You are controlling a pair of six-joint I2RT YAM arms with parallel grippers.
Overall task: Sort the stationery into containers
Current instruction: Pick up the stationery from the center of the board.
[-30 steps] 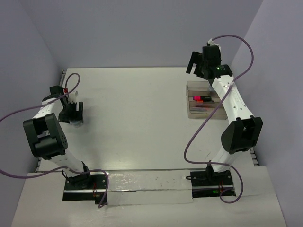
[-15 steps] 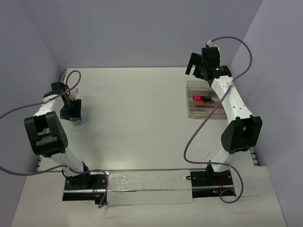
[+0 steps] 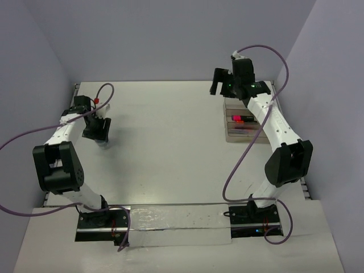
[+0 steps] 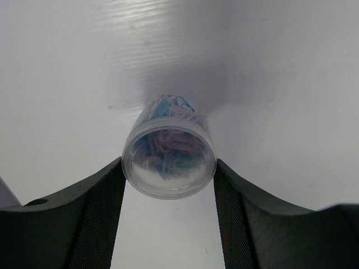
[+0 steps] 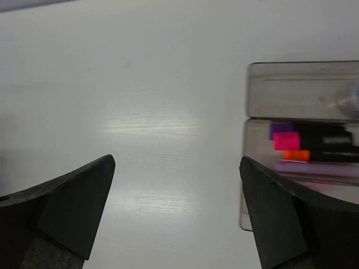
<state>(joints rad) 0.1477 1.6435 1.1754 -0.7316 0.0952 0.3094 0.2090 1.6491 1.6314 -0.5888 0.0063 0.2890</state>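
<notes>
Moved: since a second ago your left gripper (image 3: 96, 129) has shifted a little toward the tray (image 5: 297, 84) and its jaws have narrowed. Your right gripper (image 5: 176, 162) has slid off the tray's far end to the tray's left side.
Left gripper: it pinches the paper-clip tub (image 4: 169, 168), one finger against each side of the round wall.
Right gripper: it is spread wide with nothing between the fingers, hovering over bare counter (image 3: 170, 131) just left of the tray.
Tub position: it sits in your left gripper, well apart from the tray, across the counter. Whether it has left the surface is hard to judge from the wrist view.
Tray contents: the highlighters (image 5: 320, 140) lie in the middle compartment. The far compartment looks mostly bare, with one blurred item at its right end.
Handling: the tub is probably light, stiff, thin plastic with a smooth wall. It can slip or roll in the fingers, and the loose clips will likely shift as you tilt it.
Where to hold: stay at the top, by the rim, across the full width as now. Be gentle at the rim, since you cannot tell how firmly any lid sits.
Next move: carry the tub level toward the tray and pick a compartment wide enough for it before you release.
</notes>
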